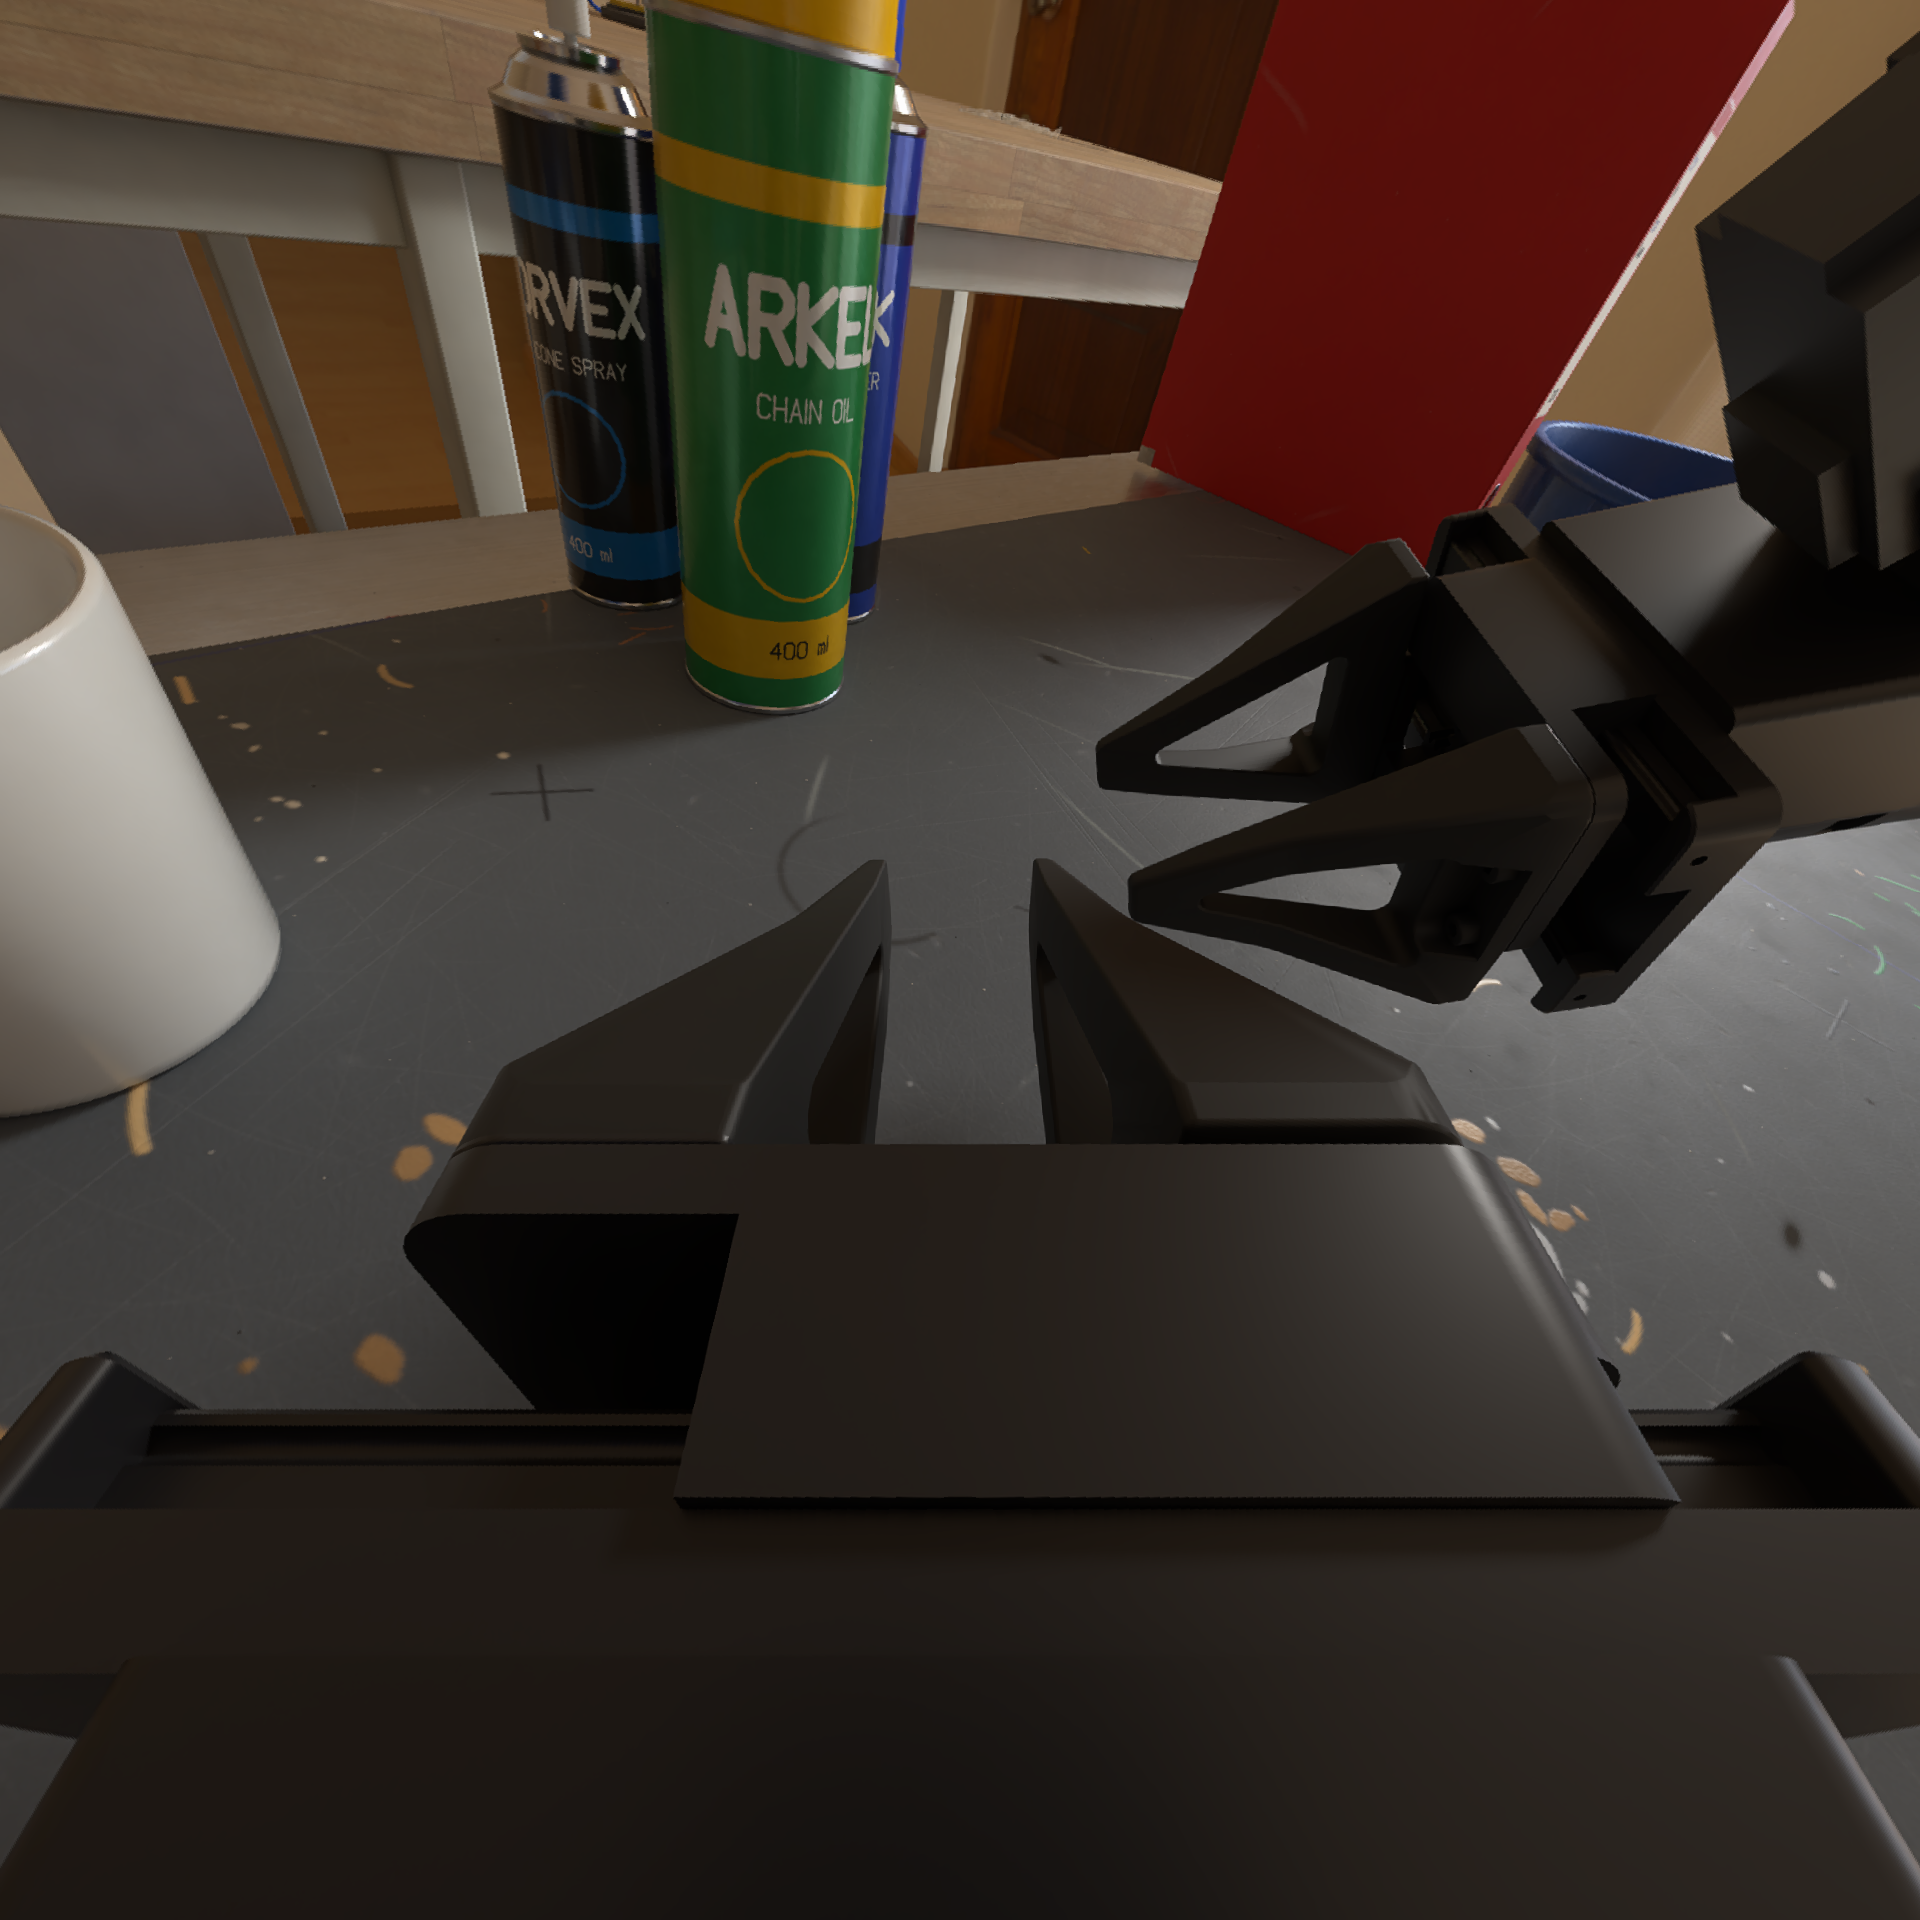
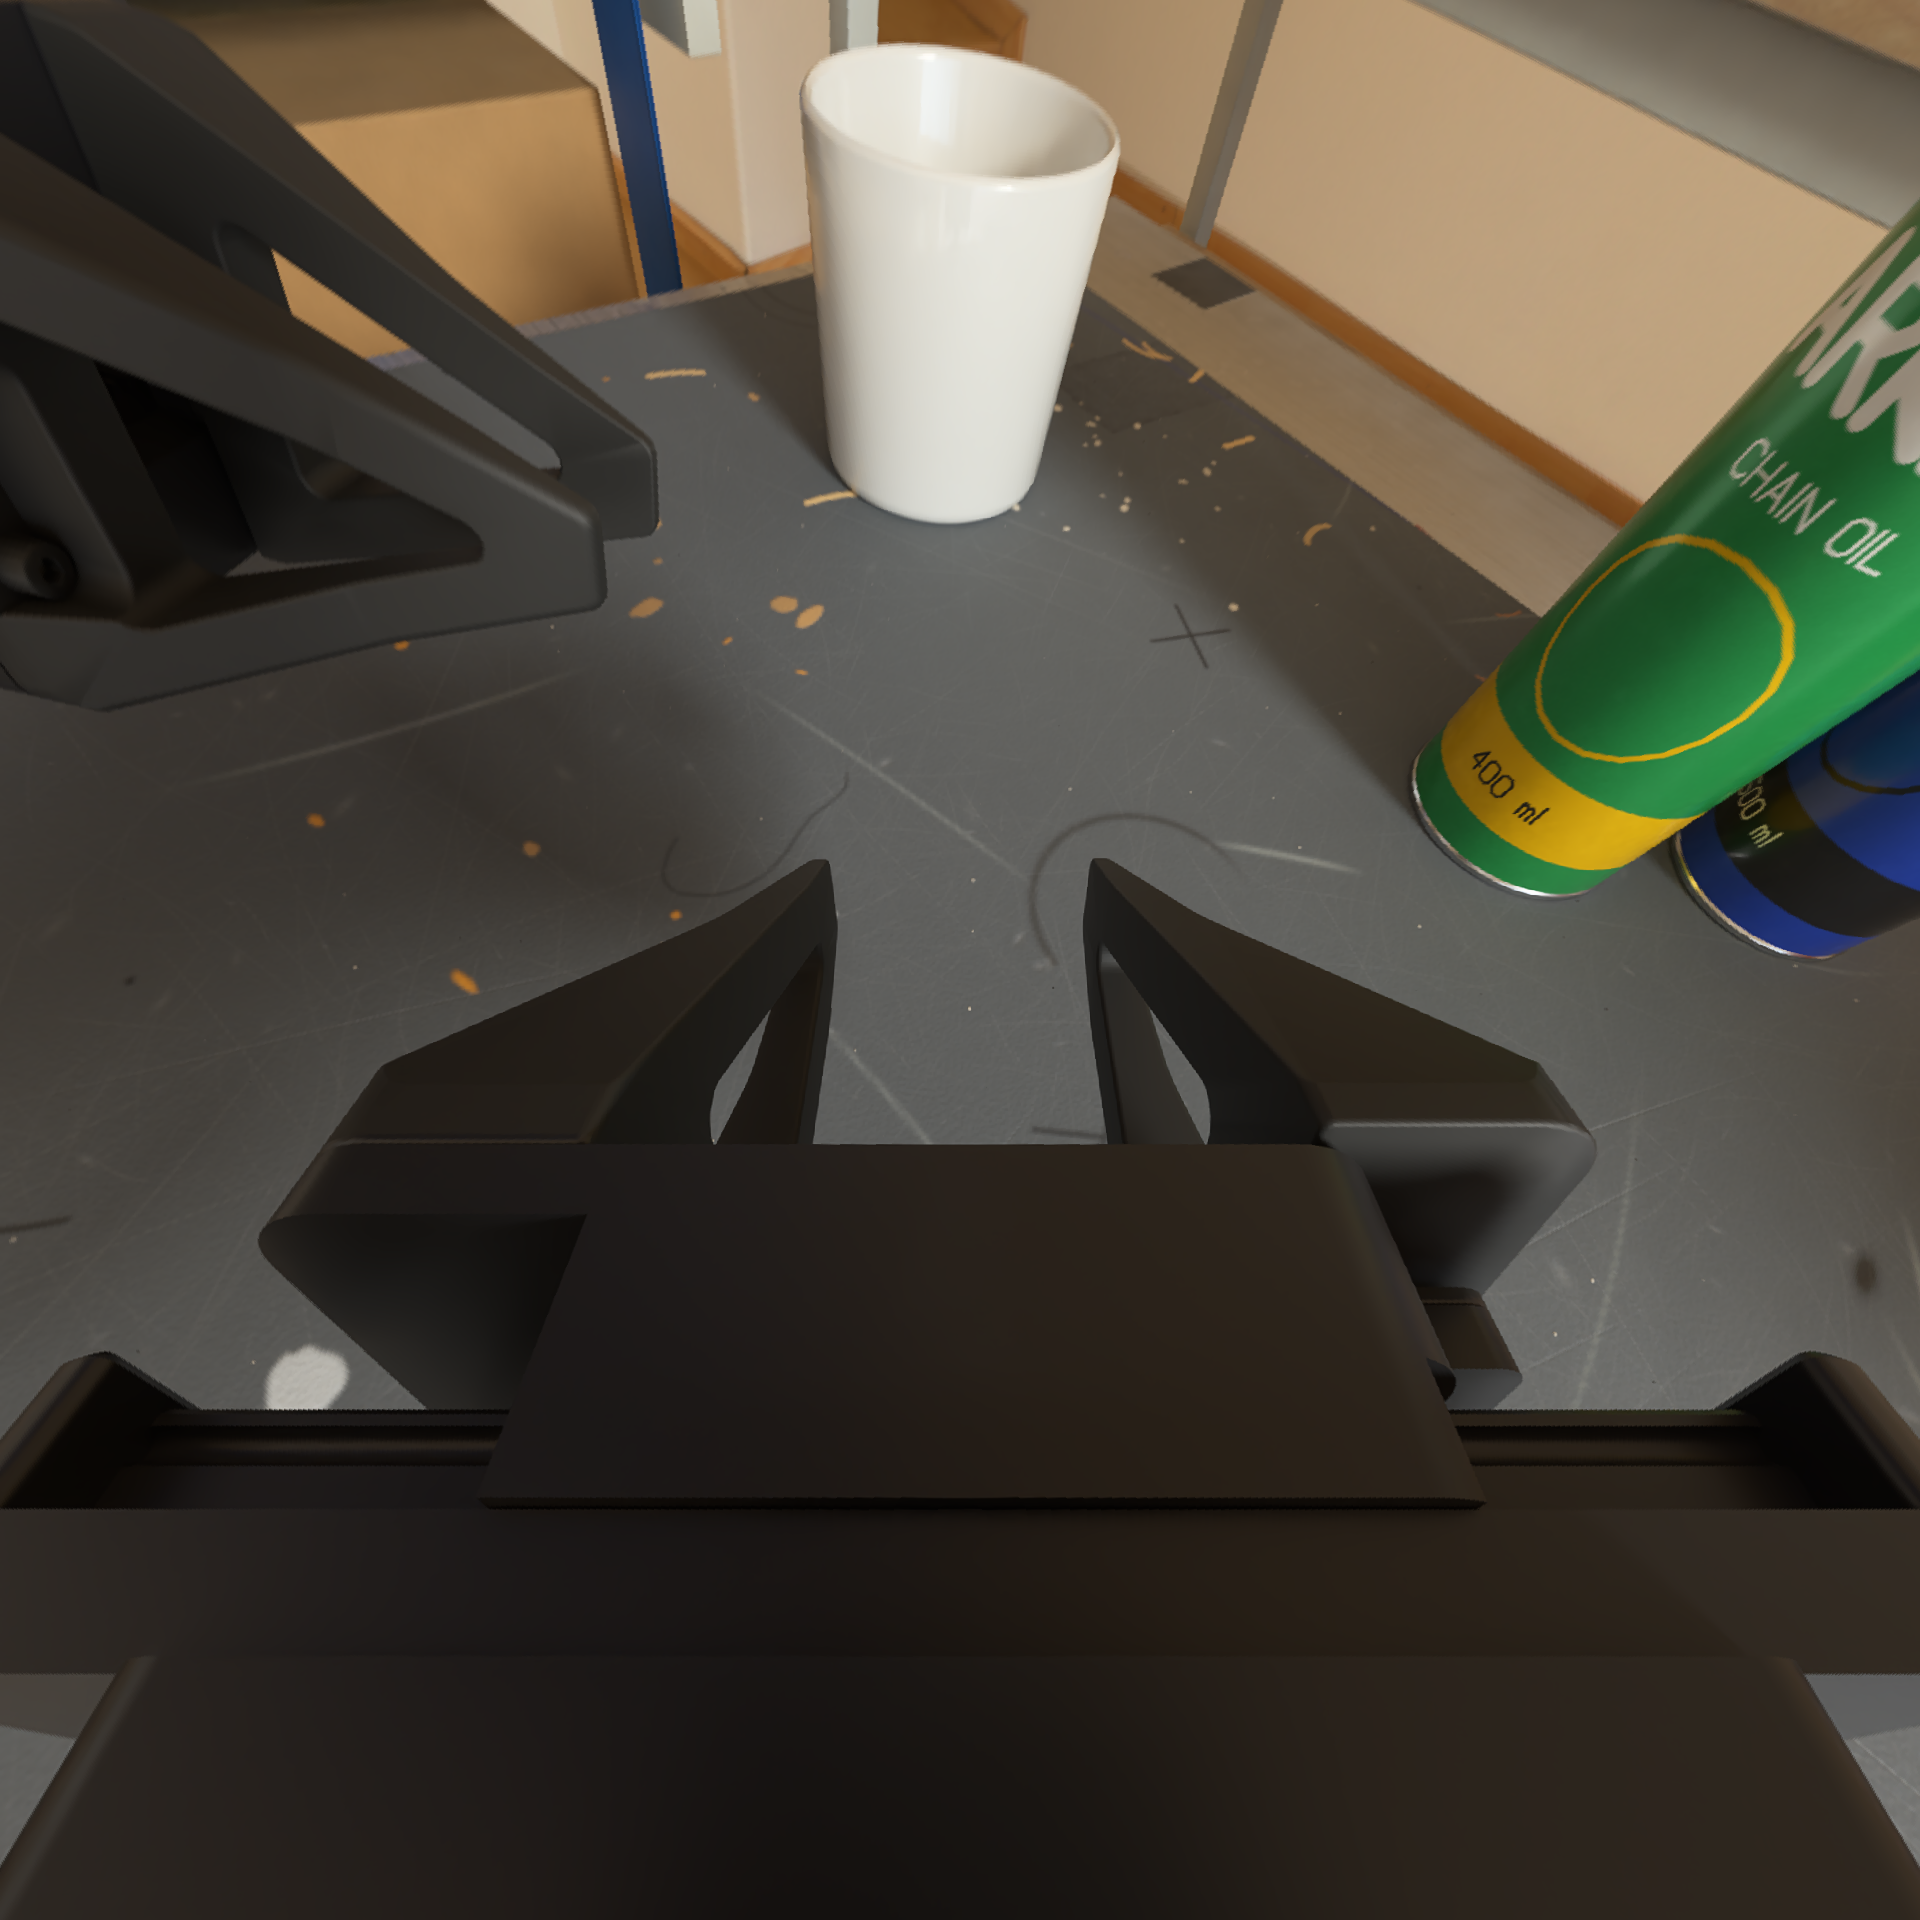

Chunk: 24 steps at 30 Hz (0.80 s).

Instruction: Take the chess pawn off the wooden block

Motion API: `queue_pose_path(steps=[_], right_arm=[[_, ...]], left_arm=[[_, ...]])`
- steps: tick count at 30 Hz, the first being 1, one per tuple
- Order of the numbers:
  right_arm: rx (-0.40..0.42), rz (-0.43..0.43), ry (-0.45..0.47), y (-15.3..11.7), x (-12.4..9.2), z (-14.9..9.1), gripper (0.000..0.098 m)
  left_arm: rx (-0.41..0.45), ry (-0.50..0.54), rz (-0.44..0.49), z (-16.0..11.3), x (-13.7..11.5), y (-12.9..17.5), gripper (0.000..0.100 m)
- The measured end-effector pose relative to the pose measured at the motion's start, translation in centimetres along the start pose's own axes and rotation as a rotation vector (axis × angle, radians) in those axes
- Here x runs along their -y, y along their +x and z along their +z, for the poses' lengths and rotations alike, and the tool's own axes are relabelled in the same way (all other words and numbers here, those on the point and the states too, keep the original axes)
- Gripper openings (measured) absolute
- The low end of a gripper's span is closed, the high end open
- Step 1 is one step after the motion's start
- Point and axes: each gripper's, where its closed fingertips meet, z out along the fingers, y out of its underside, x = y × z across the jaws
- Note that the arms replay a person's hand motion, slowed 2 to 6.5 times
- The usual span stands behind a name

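No chess pawn or wooden block shows in either view. In the left wrist view my left gripper (image 1: 959,868) is slightly open and empty, low over the grey table top (image 1: 582,935). My right gripper (image 1: 1117,826) comes in from the right there, its tips close beside my left gripper's right finger. In the right wrist view my right gripper (image 2: 960,868) is open and empty above the table top (image 2: 935,707). My left gripper (image 2: 618,530) shows at the upper left of that view.
A white cup (image 1: 104,831) (image 2: 956,291) stands on the left. A green spray can (image 1: 774,364) (image 2: 1683,665) stands ahead, with a black can (image 1: 587,343) and a blue can (image 1: 896,312) (image 2: 1808,873) behind it. A red board (image 1: 1434,260) leans at the back right.
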Motion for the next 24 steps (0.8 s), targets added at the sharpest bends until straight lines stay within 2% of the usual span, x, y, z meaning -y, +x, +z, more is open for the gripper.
queue_pose_path(steps=[3, 7, 10, 13, 18, 24], right_arm=[[-0.017, 0.011, 0.028, -0.1, 0.2, -0.3, 0.043], [-0.044, -0.004, -0.009, -0.2, -0.3, -0.3, 0.0567], [-0.094, -0.043, -0.068, 0.6, -1.1, -0.6, 0.066], [-0.146, -0.064, -0.083, 1.6, -1.2, -1.5, 0.0679], [-0.173, -0.027, 0.001, 2.4, 0.0, -3.7, 0.0673], [-0.185, 0.099, 0.123, 4.4, 2.2, -6.9, 0.069]], left_arm=[[-0.002, 0.006, -0.009, -0.1, 0.0, 0.2, 0.022], [-0.001, -0.019, -0.042, 0.4, -0.2, -0.1, 0.022], [-0.009, -0.076, -0.066, 1.0, -0.8, -0.1, 0.026], [-0.006, -0.09, -0.056, 1.0, -0.8, 0.1, 0.032], [0.014, -0.086, -0.008, 0.4, -1.3, 0.8, 0.035], [0.058, -0.098, 0.049, -0.4, -1.3, 0.8, 0.042]])
